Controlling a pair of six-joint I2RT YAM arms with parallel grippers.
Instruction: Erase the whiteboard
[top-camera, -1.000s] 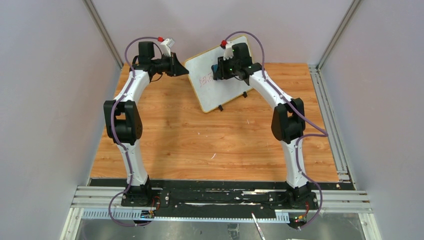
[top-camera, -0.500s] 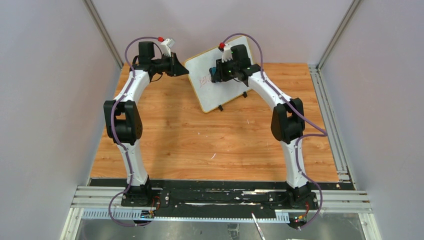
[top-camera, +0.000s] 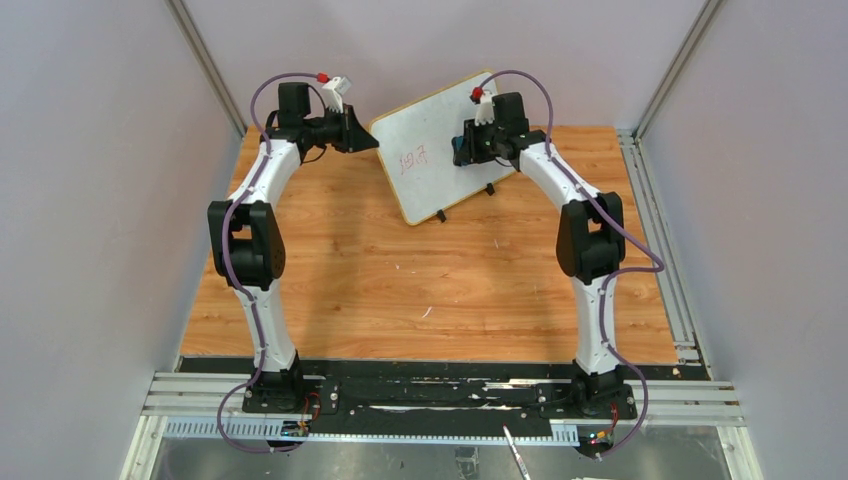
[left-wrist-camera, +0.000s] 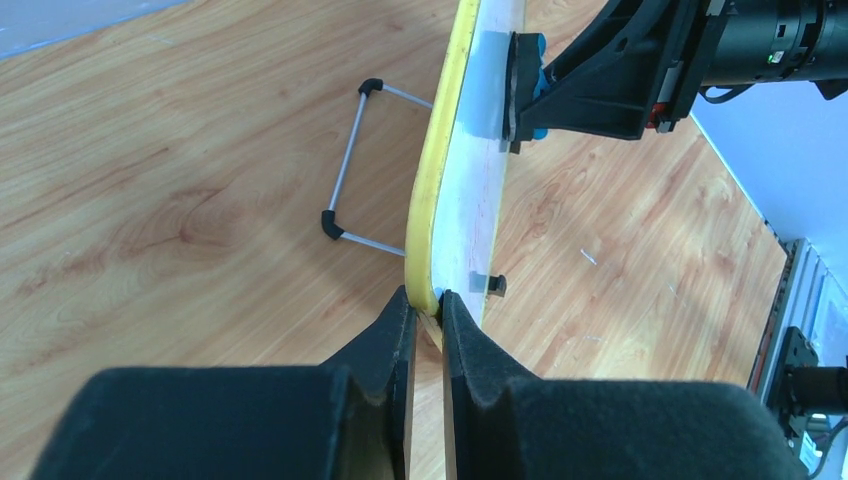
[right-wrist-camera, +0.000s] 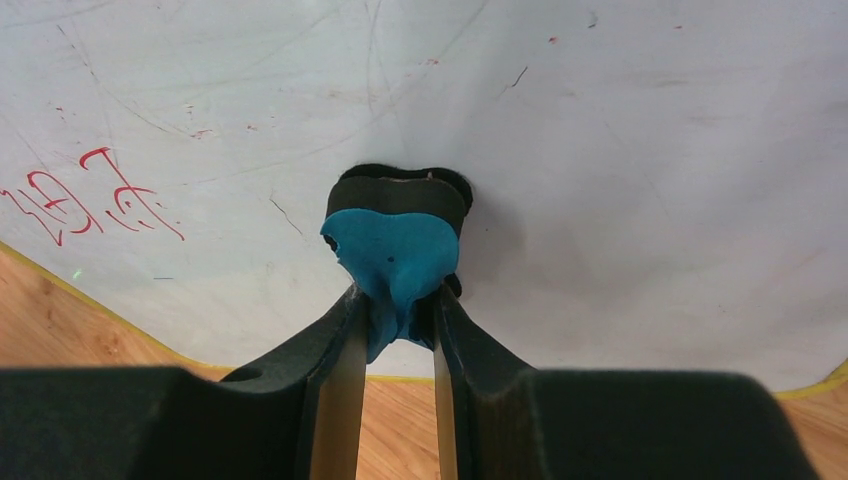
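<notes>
The whiteboard (top-camera: 432, 150) stands tilted on its black feet at the back of the table, with red marks (top-camera: 412, 158) on its left part. My left gripper (top-camera: 366, 139) is shut on the board's left edge; the left wrist view shows its jaws clamped on the yellow frame (left-wrist-camera: 425, 240). My right gripper (top-camera: 462, 150) is shut on the blue eraser (right-wrist-camera: 395, 255) and presses its black felt against the board's right part. The red marks (right-wrist-camera: 85, 195) lie to the left of the eraser in the right wrist view. The board face (right-wrist-camera: 620, 150) fills that view.
The wooden table (top-camera: 430, 290) extends in front of the board. A wire stand (left-wrist-camera: 350, 165) props the board from behind. Grey walls close in on both sides, and metal rails (top-camera: 660, 220) run along the right edge.
My right gripper has slid the eraser to the right across the board, away from the red marks, which now show uncovered. The left arm has not moved.
</notes>
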